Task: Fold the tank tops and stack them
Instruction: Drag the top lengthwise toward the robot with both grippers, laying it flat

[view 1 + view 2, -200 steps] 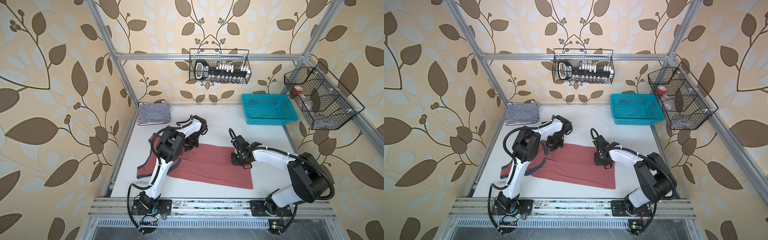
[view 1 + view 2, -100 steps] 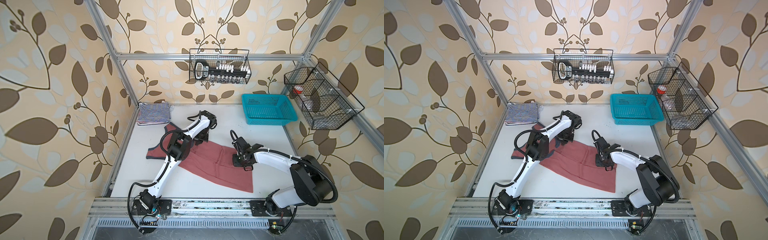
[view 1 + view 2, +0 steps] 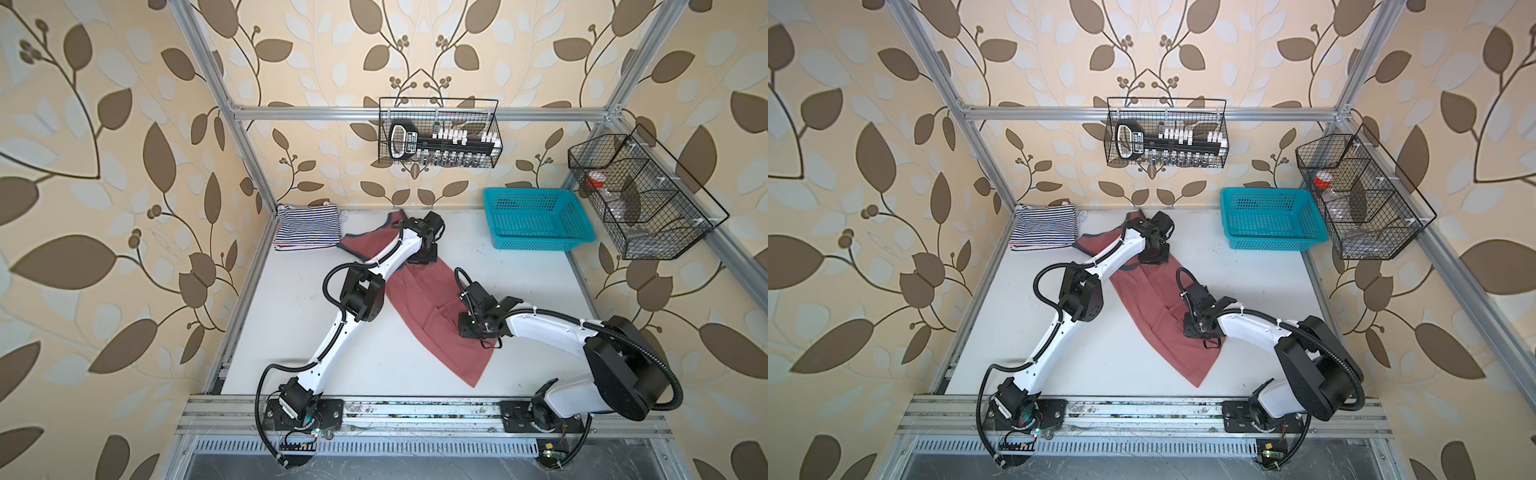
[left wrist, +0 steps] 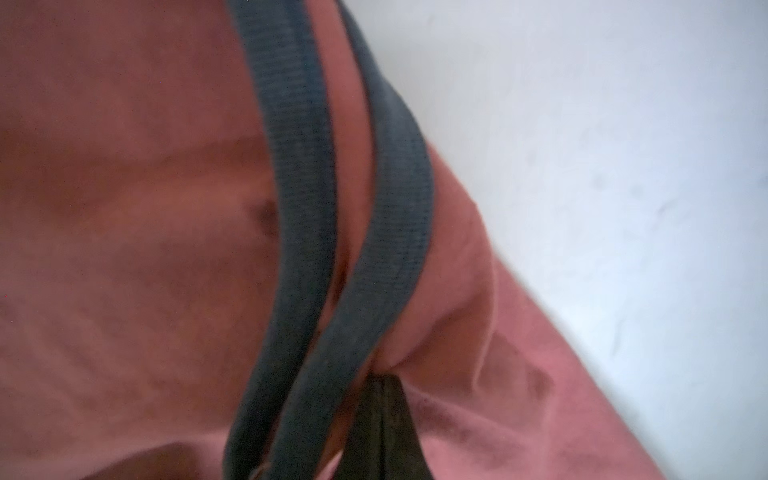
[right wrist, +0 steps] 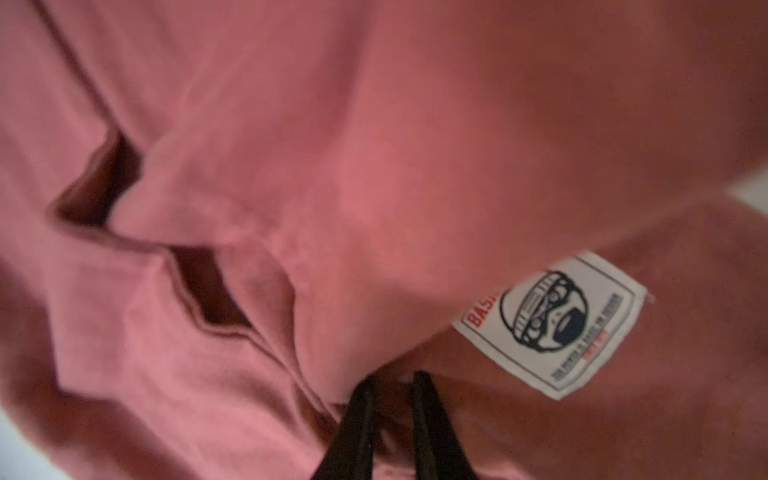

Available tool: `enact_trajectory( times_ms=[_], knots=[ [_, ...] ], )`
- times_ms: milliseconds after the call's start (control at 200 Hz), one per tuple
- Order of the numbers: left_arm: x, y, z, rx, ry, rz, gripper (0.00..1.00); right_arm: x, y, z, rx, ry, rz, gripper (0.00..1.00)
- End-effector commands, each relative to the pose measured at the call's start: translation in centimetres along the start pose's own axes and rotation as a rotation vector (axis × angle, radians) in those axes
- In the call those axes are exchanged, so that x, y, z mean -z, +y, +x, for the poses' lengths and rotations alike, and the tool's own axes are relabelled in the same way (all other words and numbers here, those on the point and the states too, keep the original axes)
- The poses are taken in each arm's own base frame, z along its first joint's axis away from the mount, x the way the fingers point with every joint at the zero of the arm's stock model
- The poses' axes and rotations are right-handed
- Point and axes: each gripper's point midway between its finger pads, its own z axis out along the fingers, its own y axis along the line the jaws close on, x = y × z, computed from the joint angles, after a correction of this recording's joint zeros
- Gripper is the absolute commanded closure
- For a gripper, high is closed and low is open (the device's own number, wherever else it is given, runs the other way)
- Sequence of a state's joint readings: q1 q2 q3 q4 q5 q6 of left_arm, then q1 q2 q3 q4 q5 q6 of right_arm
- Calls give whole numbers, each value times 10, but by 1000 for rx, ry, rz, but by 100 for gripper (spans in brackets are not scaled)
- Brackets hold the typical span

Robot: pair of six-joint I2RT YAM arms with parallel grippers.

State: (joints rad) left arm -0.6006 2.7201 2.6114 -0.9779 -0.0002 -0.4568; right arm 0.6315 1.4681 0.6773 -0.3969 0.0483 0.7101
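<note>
Swung round from lying crosswise, the dusty red tank top (image 3: 419, 305) now runs diagonally in both top views, its shoulders at the upper left beside the folded striped tank tops (image 3: 307, 232) and its hem toward lower centre. Below the straps the left gripper (image 3: 424, 261) is pinched tight on the red cloth beside the dark armhole trim (image 4: 307, 208). Lower right, the right gripper (image 3: 473, 331) clamps a fold near the white label (image 5: 552, 324).

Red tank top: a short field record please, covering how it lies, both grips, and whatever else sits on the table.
red tank top: lying diagonally, back left to front right
left gripper: shut on the red cloth beside the armhole trim
right gripper: pinching a fold near the white label
striped pile: folded, back left corner
blue basket: back right, apart from the cloth
</note>
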Motion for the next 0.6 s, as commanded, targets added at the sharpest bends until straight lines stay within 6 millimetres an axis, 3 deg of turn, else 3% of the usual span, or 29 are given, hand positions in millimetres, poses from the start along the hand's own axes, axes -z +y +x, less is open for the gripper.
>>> enact_trajectory(
  times_ms=[0, 175, 310, 595],
  knots=[
    [-66, 11, 17, 61, 55, 36, 100, -27, -4, 93, -39, 327, -23, 81],
    [-67, 10, 3, 89, 32, 105, 100, -29, 32, 111, -20, 364, -115, 81],
    [-60, 9, 4, 47, 39, 106, 100, -28, 45, 122, 9, 390, -120, 79],
    [-33, 27, 1, 24, 36, 43, 100, -13, 62, 109, 39, 335, -142, 76]
  ],
)
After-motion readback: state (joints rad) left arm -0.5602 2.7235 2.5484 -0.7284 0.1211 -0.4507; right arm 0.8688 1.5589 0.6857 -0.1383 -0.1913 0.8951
